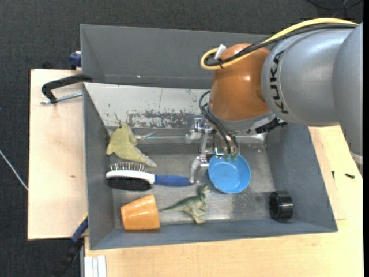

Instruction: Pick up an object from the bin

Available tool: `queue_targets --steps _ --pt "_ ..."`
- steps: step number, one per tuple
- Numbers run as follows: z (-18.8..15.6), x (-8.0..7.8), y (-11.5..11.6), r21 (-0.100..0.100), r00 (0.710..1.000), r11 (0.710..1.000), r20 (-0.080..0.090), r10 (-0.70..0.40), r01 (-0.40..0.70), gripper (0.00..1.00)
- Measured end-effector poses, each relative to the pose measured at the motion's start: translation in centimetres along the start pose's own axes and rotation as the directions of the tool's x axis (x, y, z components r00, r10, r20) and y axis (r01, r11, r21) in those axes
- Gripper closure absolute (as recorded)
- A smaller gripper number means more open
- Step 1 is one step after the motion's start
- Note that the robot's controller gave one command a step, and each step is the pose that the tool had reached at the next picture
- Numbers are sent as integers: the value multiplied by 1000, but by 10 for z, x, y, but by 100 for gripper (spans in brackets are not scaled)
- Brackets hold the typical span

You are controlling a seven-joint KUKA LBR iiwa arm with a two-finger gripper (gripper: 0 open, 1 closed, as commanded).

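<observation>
At centre frame, the grey bin [95, 154] is holding loose items, and the arm [311, 74] is extending in from the right. Its gripper [203, 157] is hanging just beside the blue bowl [230, 178], lower centre (apart or together: cannot tell). The approach step appears to be in hand; the next move is likely calling for closing on that rim.

You are in a robotics lab: a KUKA-branded arm [311, 79] trailing a yellow cable [300, 27] reaches into a grey metal bin [173, 51] holding a toy dinosaur [195, 204], hairbrush [130, 180] and blue bowl [230, 176], on dark carpet [40, 22].
</observation>
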State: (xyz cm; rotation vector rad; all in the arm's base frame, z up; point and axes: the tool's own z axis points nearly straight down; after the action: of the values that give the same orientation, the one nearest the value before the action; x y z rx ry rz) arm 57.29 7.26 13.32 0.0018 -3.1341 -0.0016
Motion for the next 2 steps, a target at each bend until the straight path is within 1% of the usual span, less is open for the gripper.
queue_targets --steps 1,2 --pt "46 45 19 2 965 965 29 -262 262 0" --pt "47 51 15 3 944 945 53 -326 326 0"
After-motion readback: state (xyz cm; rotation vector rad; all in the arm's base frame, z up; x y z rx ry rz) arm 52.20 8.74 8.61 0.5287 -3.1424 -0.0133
